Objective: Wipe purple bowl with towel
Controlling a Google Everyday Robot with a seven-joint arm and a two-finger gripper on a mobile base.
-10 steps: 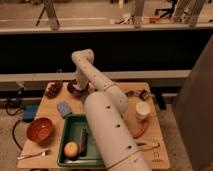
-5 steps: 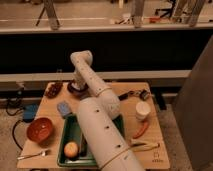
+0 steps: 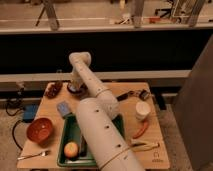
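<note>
Dim, warm light leaves the claw, low at the table's far edge, in shadow.

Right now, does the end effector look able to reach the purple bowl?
Probably yes: the end effector sits right over the purple bowl at the far edge of the table, and nothing seems to lie between them.

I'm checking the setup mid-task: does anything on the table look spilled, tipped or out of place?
Nothing stands out. The orange-red bowl and white cup sit upright, the apple lies in the green tray, and nothing looks spilled. The gripper is down at the purple bowl, back left of the table.
</note>
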